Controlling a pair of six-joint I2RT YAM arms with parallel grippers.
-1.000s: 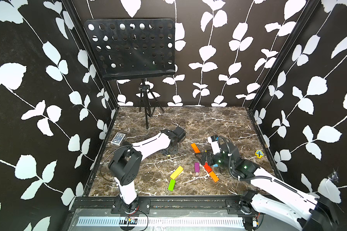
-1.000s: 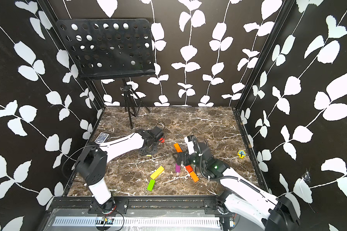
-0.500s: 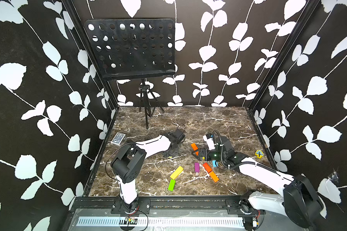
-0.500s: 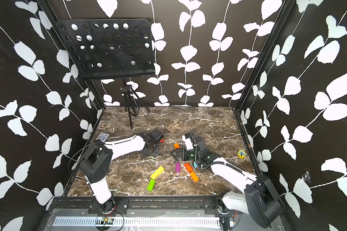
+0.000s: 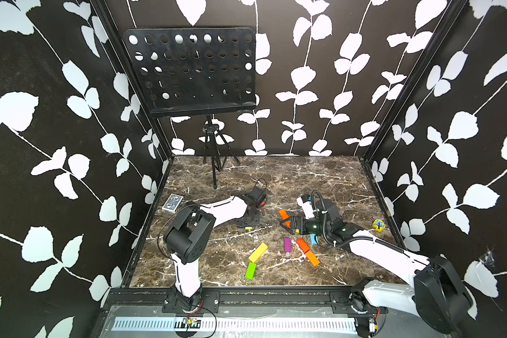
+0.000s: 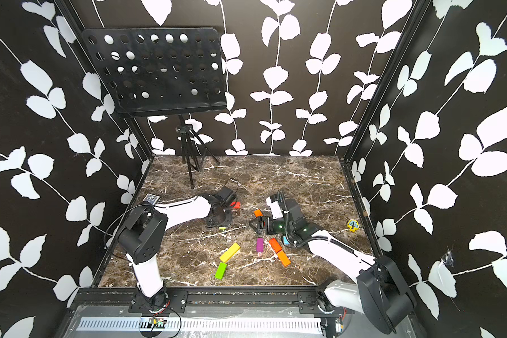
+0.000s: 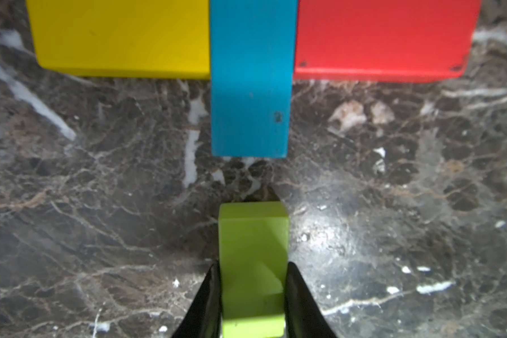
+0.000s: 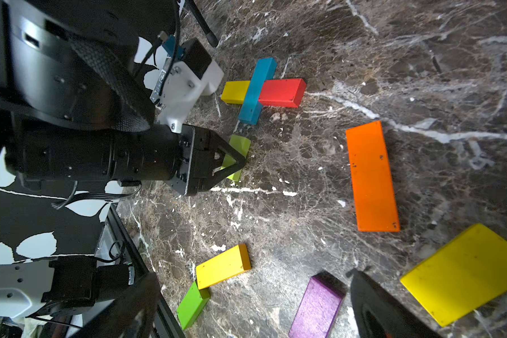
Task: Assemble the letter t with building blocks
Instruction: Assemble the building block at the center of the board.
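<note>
The left gripper [image 7: 252, 281] is clamped on a lime block [image 7: 253, 234], its black fingers [image 7: 211, 292] pressed to both long sides. The block's near end runs off the wrist picture's edge. It rests on the marble [image 7: 100, 190].

Just ahead, past a strip of bare marble, the cyan bar [image 7: 251, 87] lies in line with the lime block. A yellow block [image 7: 120, 38] touches one side of the bar and a red block [image 7: 384, 38] the other. The frame cuts off all three.

In both top views the left arm [image 5: 226, 209] hides nearly all of this cross. Only a sliver of the red block [image 6: 236, 204] and the tip of the lime block [image 5: 248, 228] show.

The right gripper [image 5: 287, 224] stands with jaws wide apart, raised beside an orange block [image 5: 283, 214] that its fingers partly cover. In its own wrist view the fingers are dark blurs cut by the edge. A second cyan block [image 5: 313, 239] peeps from under the right arm [image 5: 334, 225].
</note>
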